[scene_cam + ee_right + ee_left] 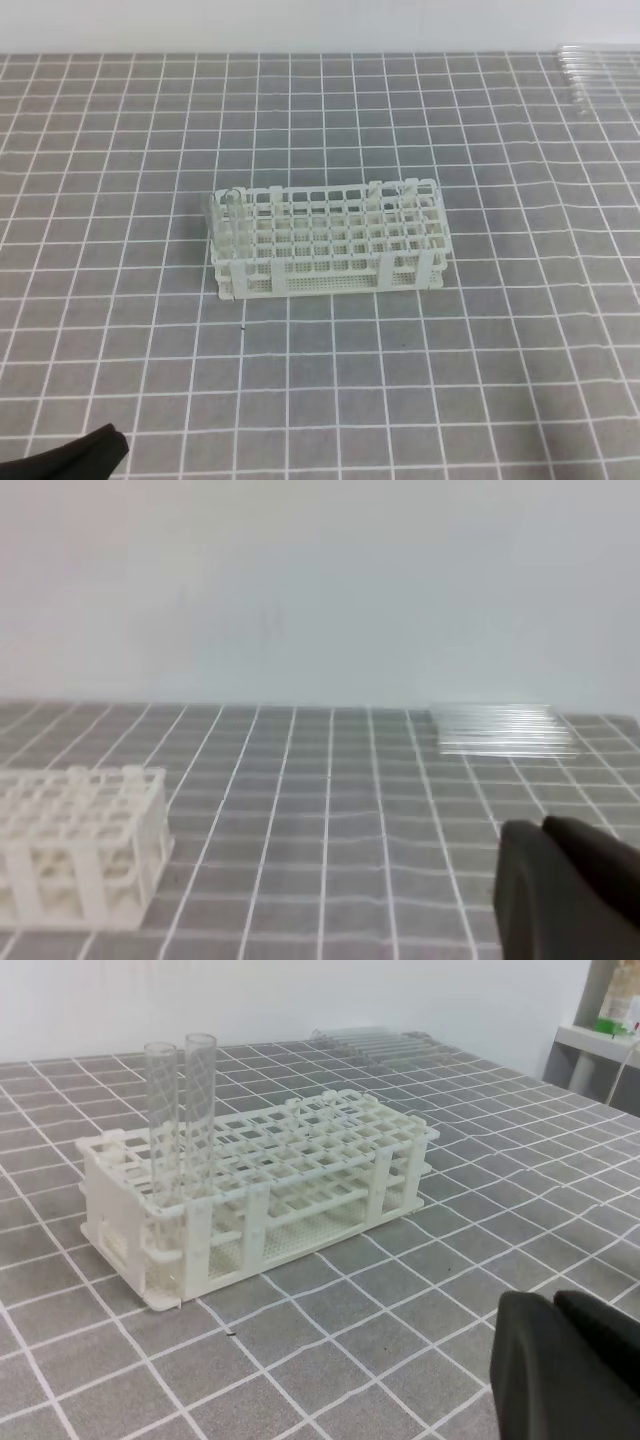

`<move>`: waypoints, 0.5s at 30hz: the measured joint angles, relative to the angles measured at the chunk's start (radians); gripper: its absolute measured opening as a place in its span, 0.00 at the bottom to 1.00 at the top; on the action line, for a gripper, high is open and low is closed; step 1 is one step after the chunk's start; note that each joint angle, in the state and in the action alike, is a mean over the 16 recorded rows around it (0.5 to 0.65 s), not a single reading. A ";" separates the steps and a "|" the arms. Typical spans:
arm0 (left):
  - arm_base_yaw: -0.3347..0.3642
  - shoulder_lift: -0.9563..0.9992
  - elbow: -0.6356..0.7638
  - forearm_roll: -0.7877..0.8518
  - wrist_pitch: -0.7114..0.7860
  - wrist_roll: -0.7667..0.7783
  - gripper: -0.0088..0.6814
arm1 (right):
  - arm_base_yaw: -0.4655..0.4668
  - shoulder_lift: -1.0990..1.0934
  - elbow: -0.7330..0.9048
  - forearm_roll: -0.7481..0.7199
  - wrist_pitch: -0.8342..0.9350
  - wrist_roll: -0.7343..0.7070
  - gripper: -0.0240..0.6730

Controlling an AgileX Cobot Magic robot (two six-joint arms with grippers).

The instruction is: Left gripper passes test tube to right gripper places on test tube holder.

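Both grippers closed and empty: send your left gripper [560, 1360] to the far-right tubes [598, 70], opening before one tube; right gripper [570, 880] waits near the rack [325, 245].

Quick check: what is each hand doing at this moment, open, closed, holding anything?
Left hand: closed, holding nothing, low at the near edge.
Right hand: closed, holding nothing, short of the loose tubes.

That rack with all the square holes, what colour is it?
White, or slightly creamy. The rack shows best in the left wrist view.
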 joint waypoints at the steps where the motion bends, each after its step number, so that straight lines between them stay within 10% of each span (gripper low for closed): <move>1: 0.000 0.000 0.000 0.000 0.001 0.000 0.01 | 0.001 0.000 0.000 0.025 0.012 -0.026 0.02; 15: 0.000 -0.001 -0.001 0.000 0.014 -0.001 0.01 | 0.008 0.000 0.000 0.260 0.208 -0.255 0.02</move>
